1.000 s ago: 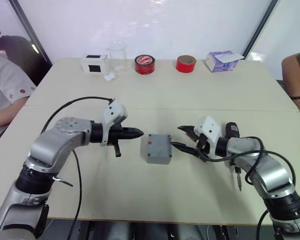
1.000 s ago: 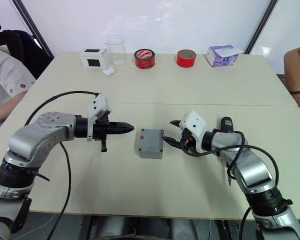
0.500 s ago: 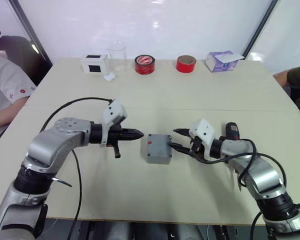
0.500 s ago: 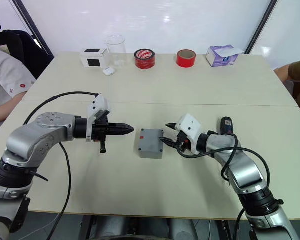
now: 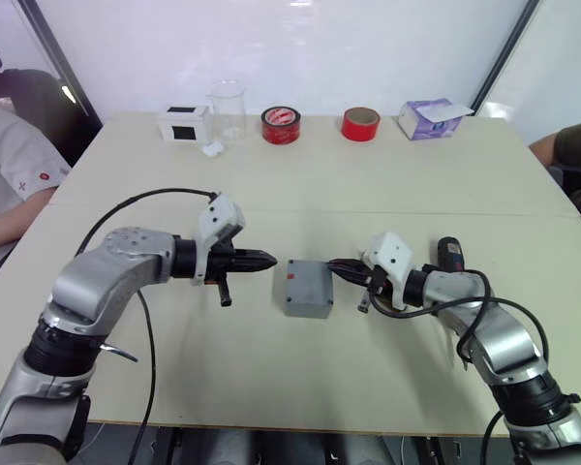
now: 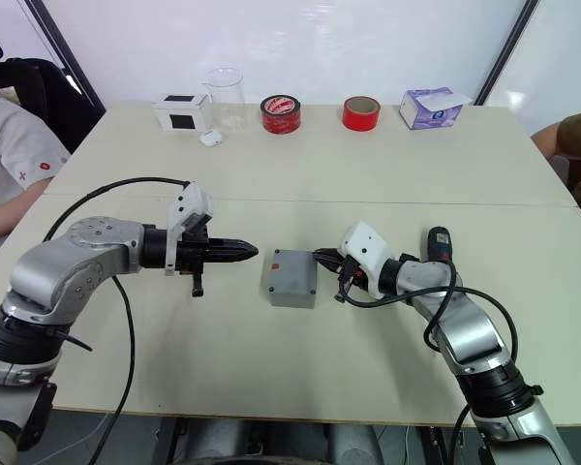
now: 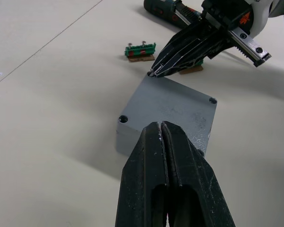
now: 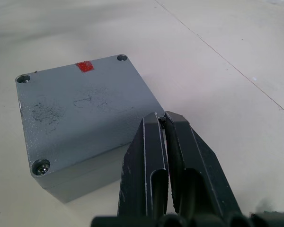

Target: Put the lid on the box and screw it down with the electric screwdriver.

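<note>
The box (image 5: 306, 288) stood on the desk (image 5: 368, 184) about midway between its left and right edges, nearer the front edge, with the lid (image 8: 80, 104) sitting on top, red mark up. The left gripper (image 5: 267, 259) hovered just left of the box, its fingers pressed together and holding nothing. The right gripper (image 5: 337, 267) pointed at the box's right back corner, tips at the lid's edge, fingers closed on a small screw. The screwdriver (image 5: 452, 255) lay on the desk behind the right arm, toward the right edge.
</note>
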Controlling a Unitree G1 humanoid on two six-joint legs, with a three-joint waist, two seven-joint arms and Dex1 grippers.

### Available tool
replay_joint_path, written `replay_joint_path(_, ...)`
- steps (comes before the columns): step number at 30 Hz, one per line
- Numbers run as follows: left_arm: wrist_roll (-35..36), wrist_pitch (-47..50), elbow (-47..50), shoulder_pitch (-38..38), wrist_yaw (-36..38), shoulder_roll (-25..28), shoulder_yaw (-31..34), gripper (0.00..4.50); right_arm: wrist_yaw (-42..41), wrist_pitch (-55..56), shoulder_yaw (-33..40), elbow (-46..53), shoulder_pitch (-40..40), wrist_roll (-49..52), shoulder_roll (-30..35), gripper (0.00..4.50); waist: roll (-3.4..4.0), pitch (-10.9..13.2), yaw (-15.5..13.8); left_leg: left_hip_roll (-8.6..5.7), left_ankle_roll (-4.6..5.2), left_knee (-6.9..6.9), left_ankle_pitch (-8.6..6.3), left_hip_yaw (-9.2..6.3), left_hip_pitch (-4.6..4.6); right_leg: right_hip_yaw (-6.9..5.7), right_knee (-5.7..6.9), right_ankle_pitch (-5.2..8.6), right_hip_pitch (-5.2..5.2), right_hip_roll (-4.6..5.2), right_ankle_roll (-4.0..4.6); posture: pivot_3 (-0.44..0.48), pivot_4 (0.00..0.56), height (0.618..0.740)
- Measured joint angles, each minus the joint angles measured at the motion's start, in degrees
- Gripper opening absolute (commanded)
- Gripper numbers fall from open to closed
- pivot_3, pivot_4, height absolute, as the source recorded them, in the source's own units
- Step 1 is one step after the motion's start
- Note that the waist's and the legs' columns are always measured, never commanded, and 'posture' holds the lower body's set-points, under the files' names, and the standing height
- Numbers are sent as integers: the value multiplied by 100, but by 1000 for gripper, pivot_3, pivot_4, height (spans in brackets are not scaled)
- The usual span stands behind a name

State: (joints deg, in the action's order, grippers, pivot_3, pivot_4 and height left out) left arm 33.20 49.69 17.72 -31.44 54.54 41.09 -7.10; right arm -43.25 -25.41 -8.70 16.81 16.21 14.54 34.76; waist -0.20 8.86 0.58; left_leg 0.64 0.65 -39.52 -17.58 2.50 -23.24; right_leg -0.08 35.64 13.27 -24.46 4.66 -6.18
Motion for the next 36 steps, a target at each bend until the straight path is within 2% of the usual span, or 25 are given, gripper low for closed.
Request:
replay_joint_path(18,-2,-2,48,41,-171,-65,-2,0,-253,-1304,60,77,532,433,94,70,0,0,1,0,0,0,0,0,0,0,2,0,0,0,0,0,150,740)
replay_joint_path(27,-3,-5,102,192,-314,-198,-6,0,-509,-2172,-26,-24,1250,520,442,70,0,0,-2,0,0,-1,0,0,-1,0,2,0,0,1,0,0,150,740)
replay_joint_path(36,-3,-12,167,337,-462,-280,-2,0,-1036,-2252,-264,-336,1481,531,683,70,0,0,3,0,0,-1,0,-1,0,0,2,0,0,1,0,0,150,740)
